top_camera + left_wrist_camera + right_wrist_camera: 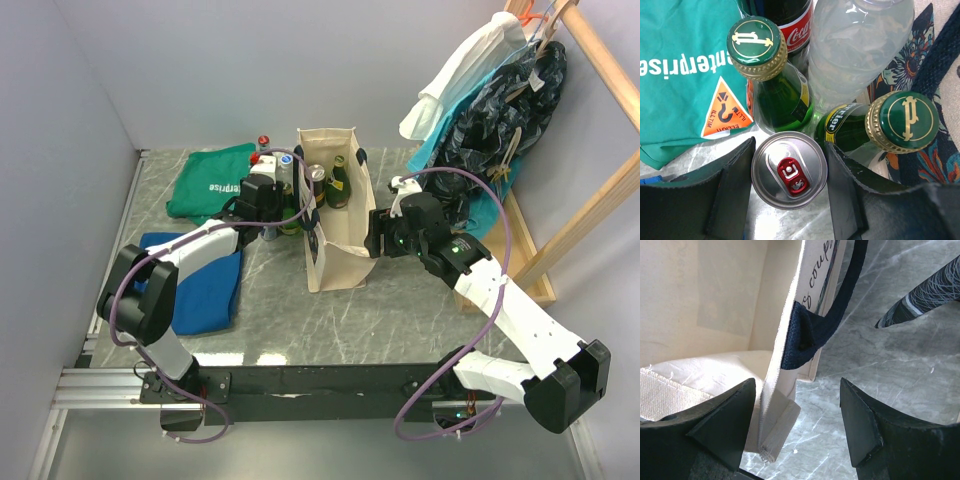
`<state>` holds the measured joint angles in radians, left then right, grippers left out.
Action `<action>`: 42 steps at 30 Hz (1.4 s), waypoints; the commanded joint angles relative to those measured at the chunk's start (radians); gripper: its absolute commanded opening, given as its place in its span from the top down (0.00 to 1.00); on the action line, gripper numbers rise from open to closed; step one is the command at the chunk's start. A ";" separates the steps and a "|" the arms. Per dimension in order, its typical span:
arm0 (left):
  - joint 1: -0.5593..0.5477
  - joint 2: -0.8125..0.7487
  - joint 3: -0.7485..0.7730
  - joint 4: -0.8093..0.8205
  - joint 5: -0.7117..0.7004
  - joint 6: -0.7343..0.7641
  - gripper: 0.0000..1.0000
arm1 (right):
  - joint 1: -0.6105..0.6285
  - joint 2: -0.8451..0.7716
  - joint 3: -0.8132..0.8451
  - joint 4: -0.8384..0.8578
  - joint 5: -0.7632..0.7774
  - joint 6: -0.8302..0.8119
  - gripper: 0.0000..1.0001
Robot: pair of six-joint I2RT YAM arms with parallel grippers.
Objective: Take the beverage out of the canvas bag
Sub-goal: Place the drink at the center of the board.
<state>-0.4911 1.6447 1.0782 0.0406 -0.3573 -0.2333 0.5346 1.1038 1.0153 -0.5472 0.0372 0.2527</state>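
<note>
A tall canvas bag [340, 252] stands open at centre frame on a marble table [400, 320], flanked by two robot arms. The left gripper [790, 150] is clasped around a silver can [789, 170] with a red tab, one finger pressed to each side. The can stands on the table just outside the bag's left wall.

The right gripper [797, 385] is spread wide and grips nothing. It straddles the bag's right wall, one finger inside and one outside, below a navy handle [815, 325].

Drinks not yet out stand at the upper end of the bag's opening: a second can [316, 173] and a green glass bottle [339, 186]. Both are upright, so their long axes run straight up toward the camera. They lie up and to the right of the left gripper and up and to the left of the right one, with the left gripper judged slightly nearer.

Crowding the left gripper are two Perrier bottles [756, 42], a Coca-Cola bottle [792, 22] and a clear water bottle [855, 45]. Any reach into the bag must clear the canvas wall and handles. A green cloth [212, 180] and a blue cloth [205, 290] lie at left, and hung clothes [500, 90] fill the upper right.
</note>
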 commanded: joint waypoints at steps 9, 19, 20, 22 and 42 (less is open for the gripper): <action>0.005 -0.011 0.055 0.064 -0.031 -0.020 0.61 | 0.007 -0.001 0.025 -0.007 0.015 -0.007 0.26; 0.005 -0.013 0.049 0.064 -0.039 -0.026 0.56 | 0.007 -0.004 0.020 -0.005 0.018 -0.006 0.26; 0.005 -0.013 0.051 0.062 -0.042 -0.027 0.56 | 0.007 -0.004 0.020 -0.005 0.018 -0.006 0.26; 0.005 -0.011 0.055 0.056 -0.042 -0.028 0.56 | 0.005 -0.005 0.022 -0.007 0.020 -0.007 0.26; 0.005 -0.011 0.051 0.042 -0.066 -0.038 0.35 | 0.007 -0.002 0.017 -0.002 0.016 -0.007 0.26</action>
<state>-0.4911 1.6474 1.0832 0.0319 -0.3904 -0.2577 0.5346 1.1038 1.0153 -0.5468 0.0376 0.2527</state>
